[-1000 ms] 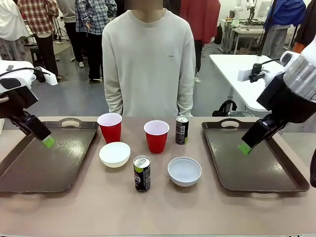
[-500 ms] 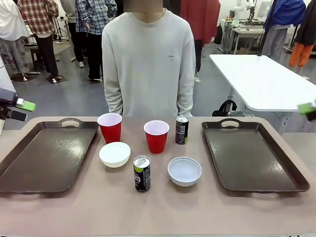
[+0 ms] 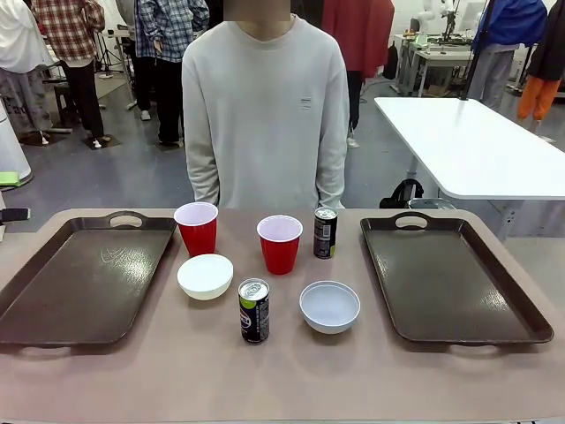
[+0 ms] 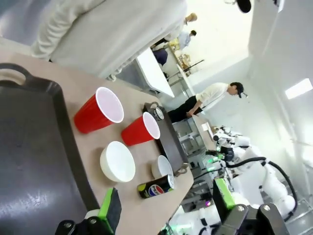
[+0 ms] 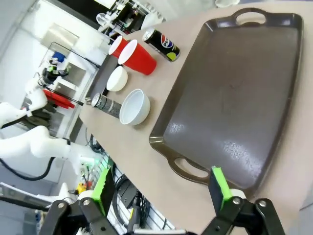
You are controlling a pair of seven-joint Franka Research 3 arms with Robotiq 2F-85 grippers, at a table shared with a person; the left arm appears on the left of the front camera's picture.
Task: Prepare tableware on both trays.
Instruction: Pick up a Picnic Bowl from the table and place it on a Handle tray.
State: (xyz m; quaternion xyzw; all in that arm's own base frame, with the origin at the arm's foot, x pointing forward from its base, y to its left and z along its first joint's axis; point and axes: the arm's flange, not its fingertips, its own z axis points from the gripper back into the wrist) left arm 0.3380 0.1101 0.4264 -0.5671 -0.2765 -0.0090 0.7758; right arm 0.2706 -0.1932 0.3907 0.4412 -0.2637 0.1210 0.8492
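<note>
Two trays on the table (image 3: pixel 291 380), one at each end: left tray (image 3: pixel 84 287), right tray (image 3: pixel 455 283), both bare. All six pieces sit between them, straight on the table. Count the cups: two, red, upright, the left cup (image 3: pixel 196 228) and the right cup (image 3: pixel 280 244) side by side toward the far edge. Cans: two, both standing, the far can (image 3: pixel 326 232) just right of the right cup, the near can (image 3: pixel 254 310) toward the front. Bowls: two, white, the left bowl (image 3: pixel 205 276) in front of the left cup, the right bowl (image 3: pixel 329 306) in front of the far can, with the near can between them. Nothing touches. A person (image 3: pixel 265 106) stands at the far side, behind the cups. On the wrist view, the left end effector (image 4: pixel 165 196) hangs with jaws spread wide and nothing between them, up by the left tray. The right end effector (image 5: pixel 160 185) is just as wide and empty, off clear of the right tray
</note>
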